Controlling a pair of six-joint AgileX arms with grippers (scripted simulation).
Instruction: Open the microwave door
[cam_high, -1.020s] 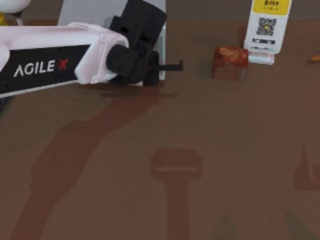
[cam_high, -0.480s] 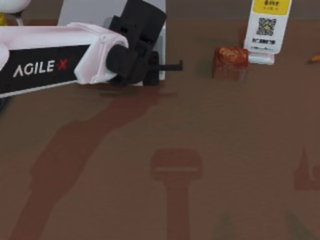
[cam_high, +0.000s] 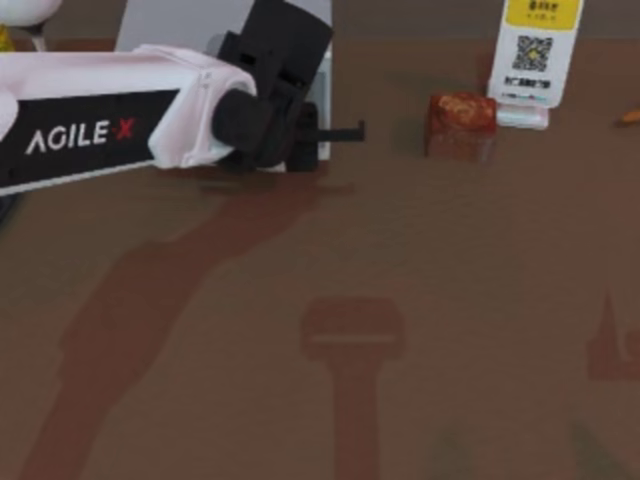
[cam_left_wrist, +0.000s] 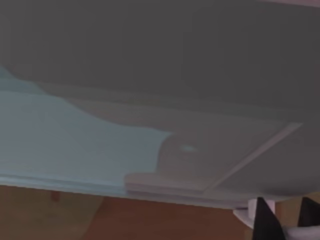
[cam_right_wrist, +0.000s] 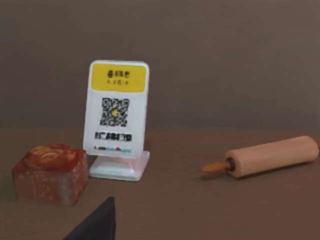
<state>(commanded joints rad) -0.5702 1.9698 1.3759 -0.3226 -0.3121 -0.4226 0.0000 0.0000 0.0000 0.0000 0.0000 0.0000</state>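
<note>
Step in hand: swinging the microwave door (cam_high: 318, 95) outward. Best done, as judged here, by pulling along the hinge arc, wrist turning with the panel, no sideways drag.

Left gripper (cam_high: 345, 131): at the desk's (cam_high: 420, 300) far left, reaching rightward across the microwave (cam_high: 180, 22) front. Whether its fingers (cam_left_wrist: 264, 222) are spread or pinching the door edge cannot be told.

Left arm (cam_high: 90, 125): low, roughly level, wrist close to the pale bluish microwave front.

Right arm: parked, out of the top view; finger state unseen.

Far right: red-brown block (cam_high: 461, 124), QR sign (cam_high: 533, 50), rolling pin (cam_right_wrist: 270, 157).
</note>
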